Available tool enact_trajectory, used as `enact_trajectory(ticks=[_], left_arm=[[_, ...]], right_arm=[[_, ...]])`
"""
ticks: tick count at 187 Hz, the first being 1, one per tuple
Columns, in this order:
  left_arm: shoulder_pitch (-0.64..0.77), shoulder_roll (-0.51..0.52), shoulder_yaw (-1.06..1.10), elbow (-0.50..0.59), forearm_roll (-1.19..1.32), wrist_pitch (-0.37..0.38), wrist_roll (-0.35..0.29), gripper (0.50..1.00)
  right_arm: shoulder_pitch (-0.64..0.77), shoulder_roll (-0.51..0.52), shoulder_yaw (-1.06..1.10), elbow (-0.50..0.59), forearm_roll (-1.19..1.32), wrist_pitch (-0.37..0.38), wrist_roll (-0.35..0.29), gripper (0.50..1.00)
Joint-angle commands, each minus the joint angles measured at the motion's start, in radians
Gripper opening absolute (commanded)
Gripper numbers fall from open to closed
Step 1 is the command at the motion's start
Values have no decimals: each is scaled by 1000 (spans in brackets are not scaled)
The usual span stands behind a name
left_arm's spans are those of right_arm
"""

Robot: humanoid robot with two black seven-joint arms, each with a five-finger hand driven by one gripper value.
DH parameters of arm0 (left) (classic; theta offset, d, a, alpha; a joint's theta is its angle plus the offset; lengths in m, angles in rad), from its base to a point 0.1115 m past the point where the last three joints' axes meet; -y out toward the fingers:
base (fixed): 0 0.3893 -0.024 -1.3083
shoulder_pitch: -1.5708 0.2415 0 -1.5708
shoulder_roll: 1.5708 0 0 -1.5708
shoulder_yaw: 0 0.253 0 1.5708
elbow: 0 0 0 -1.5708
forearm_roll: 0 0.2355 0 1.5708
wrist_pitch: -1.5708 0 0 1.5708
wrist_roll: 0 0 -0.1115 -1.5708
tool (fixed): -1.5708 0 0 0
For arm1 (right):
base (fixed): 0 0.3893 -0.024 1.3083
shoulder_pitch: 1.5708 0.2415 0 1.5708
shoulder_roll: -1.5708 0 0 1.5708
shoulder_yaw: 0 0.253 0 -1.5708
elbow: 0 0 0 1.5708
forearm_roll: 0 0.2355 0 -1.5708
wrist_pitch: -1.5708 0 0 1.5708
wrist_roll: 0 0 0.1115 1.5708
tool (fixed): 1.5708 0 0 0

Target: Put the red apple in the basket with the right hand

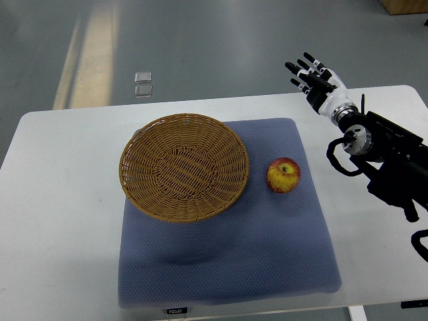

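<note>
One apple (284,175) beside basket (184,166), right hand (315,79) empty.

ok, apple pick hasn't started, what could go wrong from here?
1. The round red-and-yellow apple sits loose on the blue padded mat; a glancing touch could roll it.
2. It lies close to the woven wicker basket, so fingers may clip the rim.
3. The right hand is open beyond the table's far edge, a long reach.

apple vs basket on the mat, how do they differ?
The apple is small, smooth, red-yellow, stem up; the wicker basket is far wider, woven, tan. The apple is solid and round; the basket is a shallow open bowl with nothing in it. Both rest on the blue mat, apart, neither touched by the right hand.
</note>
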Motion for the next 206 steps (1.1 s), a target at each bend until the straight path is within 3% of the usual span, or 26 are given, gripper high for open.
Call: enact_trajectory(ticks=[1, 206], left_arm=[[0, 0, 0, 0, 0, 0, 0, 1000], [-2, 0, 0, 20, 0, 14, -5, 1000]], right_arm=[[0, 0, 1, 1, -1, 0, 1, 924], [38, -23, 6, -38, 1, -23, 1, 924]])
